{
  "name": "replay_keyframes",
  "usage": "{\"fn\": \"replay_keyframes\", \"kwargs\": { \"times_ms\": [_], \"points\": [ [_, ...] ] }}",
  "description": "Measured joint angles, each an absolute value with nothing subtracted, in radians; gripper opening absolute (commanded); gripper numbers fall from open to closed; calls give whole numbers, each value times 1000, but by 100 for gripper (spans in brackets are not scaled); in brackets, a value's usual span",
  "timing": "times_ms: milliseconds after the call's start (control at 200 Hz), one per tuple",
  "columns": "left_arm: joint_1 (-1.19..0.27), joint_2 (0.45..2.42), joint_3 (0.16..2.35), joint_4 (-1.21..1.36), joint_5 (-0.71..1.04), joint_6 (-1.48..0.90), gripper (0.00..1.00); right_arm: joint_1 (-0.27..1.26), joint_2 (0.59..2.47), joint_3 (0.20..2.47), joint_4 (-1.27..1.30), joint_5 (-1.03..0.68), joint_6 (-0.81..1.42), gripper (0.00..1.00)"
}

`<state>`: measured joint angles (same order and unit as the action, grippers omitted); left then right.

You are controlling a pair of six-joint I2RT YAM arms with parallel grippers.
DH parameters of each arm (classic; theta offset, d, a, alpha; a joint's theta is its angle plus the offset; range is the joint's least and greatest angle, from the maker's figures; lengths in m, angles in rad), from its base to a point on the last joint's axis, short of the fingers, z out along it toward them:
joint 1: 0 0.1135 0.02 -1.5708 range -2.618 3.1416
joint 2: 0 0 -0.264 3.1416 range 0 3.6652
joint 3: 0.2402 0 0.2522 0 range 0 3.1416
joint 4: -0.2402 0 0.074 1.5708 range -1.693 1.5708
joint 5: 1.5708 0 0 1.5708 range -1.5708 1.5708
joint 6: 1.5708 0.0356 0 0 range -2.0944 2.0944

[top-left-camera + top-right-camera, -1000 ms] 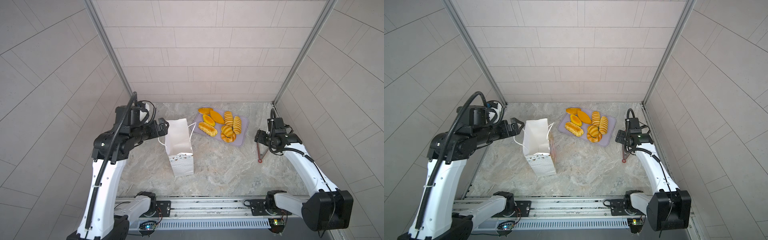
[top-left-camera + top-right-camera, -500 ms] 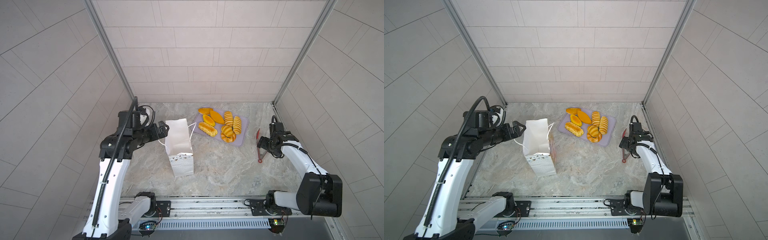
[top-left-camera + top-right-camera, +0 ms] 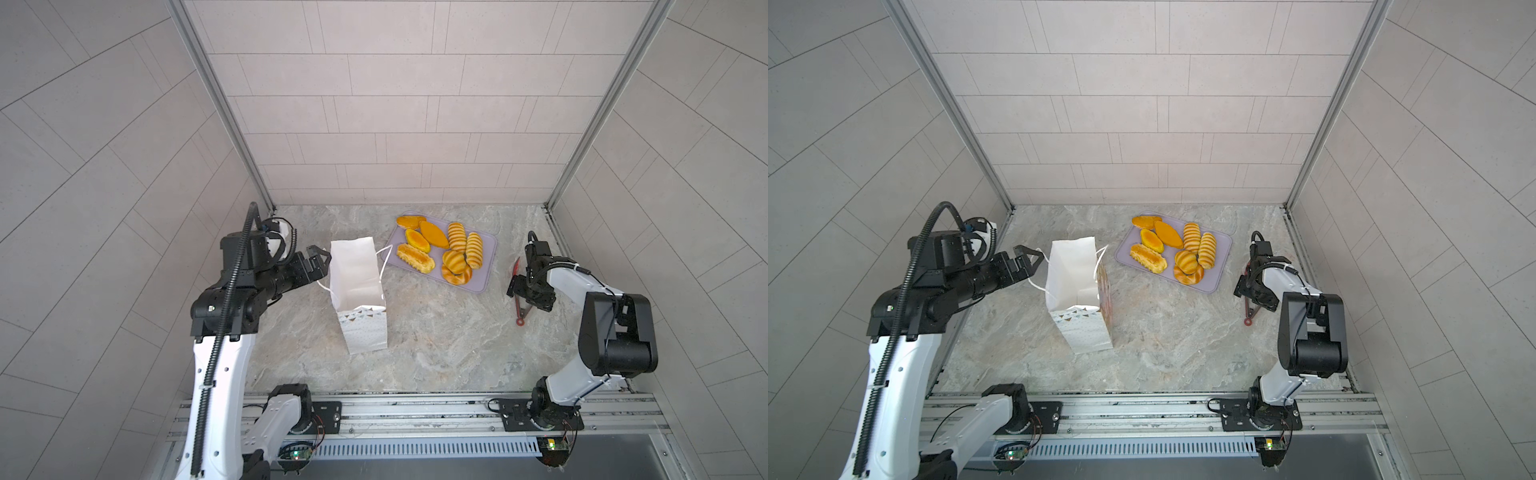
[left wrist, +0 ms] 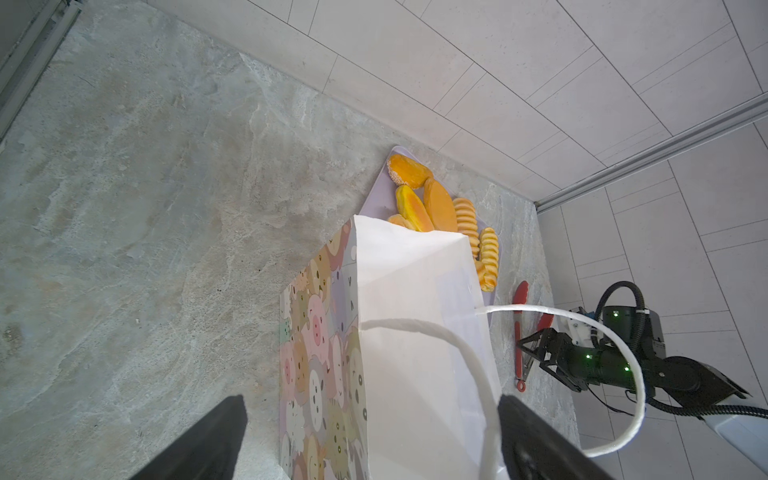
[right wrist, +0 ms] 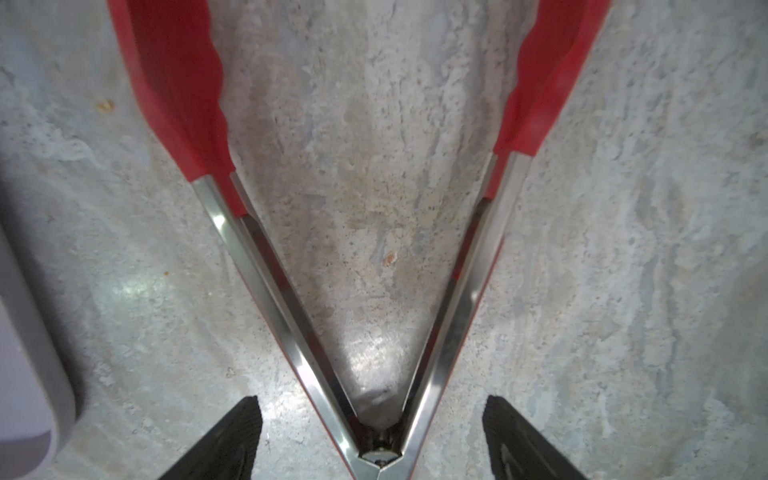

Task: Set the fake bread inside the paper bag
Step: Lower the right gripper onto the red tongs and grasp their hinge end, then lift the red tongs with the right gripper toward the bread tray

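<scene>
Right wrist view shows the tongs (image 5: pixel 266 286) lying on the table (image 5: pixel 623 249), spread wide in a V with nothing between the red tips. The right gripper (image 5: pixel 371 401) sits low over the hinge end, its jaws apart on either side of the metal arms and not touching them, so the tongs are not yet picked up. In both top views the bread (image 3: pixel 440 251) lies all on the tray (image 3: pixel 487 270), eight pieces as far as can be counted. The tray is near the bag (image 3: pixel 359 282), which stands upright and open between it and the left arm; no bread shows inside. The left gripper (image 3: pixel 321 259) hangs at the bag's rim on the side away from the tray, jaws wide and closed on nothing, with a cord handle (image 4: pixel 457 345) looping near one finger. By this the task has barely begun: taking the tongs, steadying the bag and moving every piece are all left
</scene>
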<state>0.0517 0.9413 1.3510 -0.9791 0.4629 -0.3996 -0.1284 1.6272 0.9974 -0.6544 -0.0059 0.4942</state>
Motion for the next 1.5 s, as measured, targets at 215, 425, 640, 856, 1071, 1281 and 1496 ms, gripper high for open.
{"fn": "replay_keyframes", "kwargs": {
  "times_ms": [215,425,640,856,1071,1281,1496],
  "points": [
    [61,941,1331,-968,471,-411,100,-128,1704,1019,-629,10,470,86],
    [65,941,1324,-955,480,-418,100,-130,1734,1043,-602,9,460,84],
    [67,941,1324,-953,491,-421,100,-132,1750,1056,-582,4,459,78],
    [72,941,1324,-953,495,-422,100,-137,1750,1052,-560,1,458,69],
    [72,941,1324,-953,498,-425,100,-146,1721,1010,-520,7,455,56],
    [72,938,1324,-953,499,-430,100,-150,1633,948,-530,-13,448,49],
    [72,929,1324,-953,501,-437,100,-148,1464,942,-574,-54,440,48]
  ]
}}
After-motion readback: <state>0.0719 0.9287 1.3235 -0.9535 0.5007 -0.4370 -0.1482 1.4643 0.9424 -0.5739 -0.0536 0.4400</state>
